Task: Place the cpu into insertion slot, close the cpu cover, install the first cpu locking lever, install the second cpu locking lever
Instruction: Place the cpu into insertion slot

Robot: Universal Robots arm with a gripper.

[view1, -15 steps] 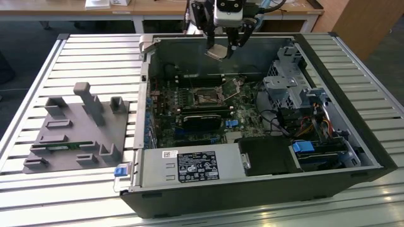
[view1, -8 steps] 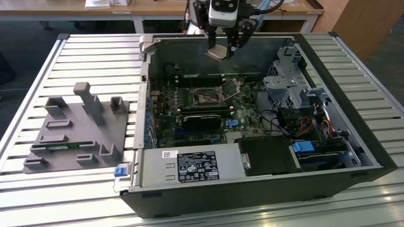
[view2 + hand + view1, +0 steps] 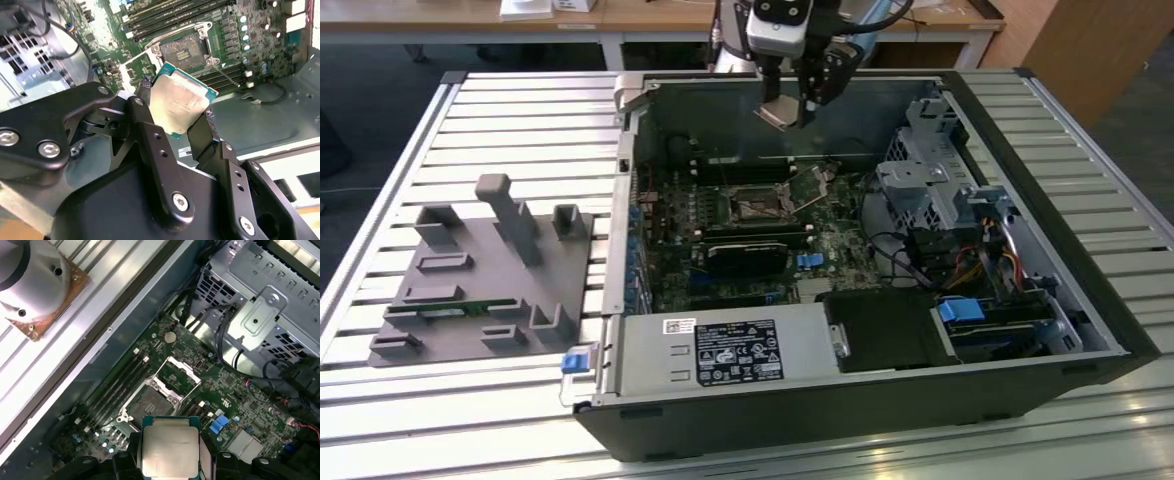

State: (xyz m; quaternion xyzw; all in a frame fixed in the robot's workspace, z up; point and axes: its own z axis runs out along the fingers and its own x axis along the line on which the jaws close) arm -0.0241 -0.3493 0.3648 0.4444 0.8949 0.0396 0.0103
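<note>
While the claw (image 3: 177, 99) grips the cpu (image 3: 184, 105) by its edges, well apart from the insertion slot (image 3: 182, 50), squaring it to the rim and lowering it flat seems wise.

Silvery-grey cpu (image 3: 170, 447), green-edged; insertion slot (image 3: 149, 403) dark with silvery rim.

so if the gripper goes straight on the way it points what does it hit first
Likely the motherboard near the insertion slot, with the held cpu touching first; the way there looks free, though depth is unclear.

in the second wrist view pincer (image 3: 177, 100) fingers (image 3: 210, 125) hide two edges of the cpu (image 3: 183, 103).
</note>
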